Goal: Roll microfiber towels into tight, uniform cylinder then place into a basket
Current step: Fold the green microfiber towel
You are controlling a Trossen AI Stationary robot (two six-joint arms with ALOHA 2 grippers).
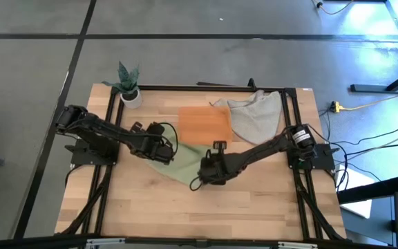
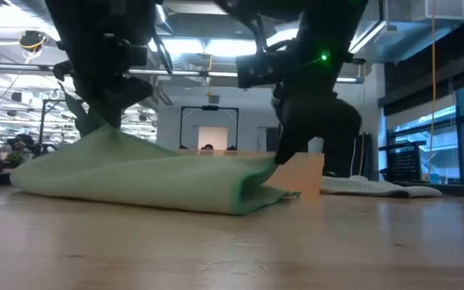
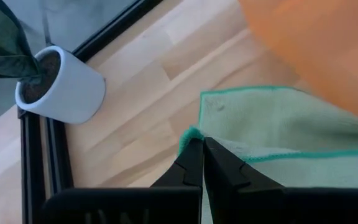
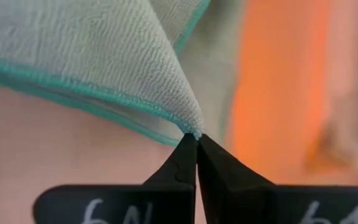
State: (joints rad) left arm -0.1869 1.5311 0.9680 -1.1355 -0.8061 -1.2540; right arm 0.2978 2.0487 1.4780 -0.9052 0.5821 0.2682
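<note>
Green towel point(image 1: 175, 164) lies mid-frame on the counter point(image 1: 254, 207), just below the orange basket point(image 1: 204, 124). Left hand point(image 3: 202, 152) is closed, pinching the towel's teal-edged corner. Right hand point(image 4: 196, 142) is also closed, nipping another corner at its fingertips. Both arms reach inward from the sides, hands low. Towel is loosely folded, lifted at the left, not rolled. Grey towel point(image 1: 254, 114) lies upper right.

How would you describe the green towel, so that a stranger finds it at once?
Start from the orange basket in the table's far middle. Just in front of it lies the green towel, pinched at one corner by the left gripper and another by the right gripper. Unlike the grey towel beside the basket, it is pale green with teal edging.
</note>
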